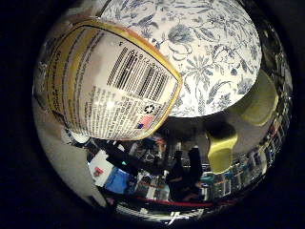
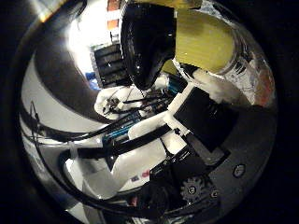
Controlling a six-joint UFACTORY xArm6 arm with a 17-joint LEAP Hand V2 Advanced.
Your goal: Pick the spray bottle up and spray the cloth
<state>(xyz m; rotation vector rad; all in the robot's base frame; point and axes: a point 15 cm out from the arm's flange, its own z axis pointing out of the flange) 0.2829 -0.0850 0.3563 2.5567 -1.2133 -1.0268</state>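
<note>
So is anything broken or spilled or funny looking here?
Nothing looks broken or spilled. The spray bottle sits very close to the palm, its label side filling much of the view, beside the blue-flowered cloth. The robot hand seems wrapped around it, though I can't see the grip clearly.

The spray bottle wears a glossy label, smooth as coated paper or film, with small highlights glinting off the printed panel and its yellow border. Beside it the cloth looks matt and soft, a woven white fabric printed with blue flowers, draped smoothly with no shine. A yellow part near the cloth has a dull, smooth plastic look. In the thumb side view the hand shows hard plastic: matt white shells, flat black blocks and a small black toothed gear. Above it a black rounded piece is highly glossy, mirroring bright light.
</note>
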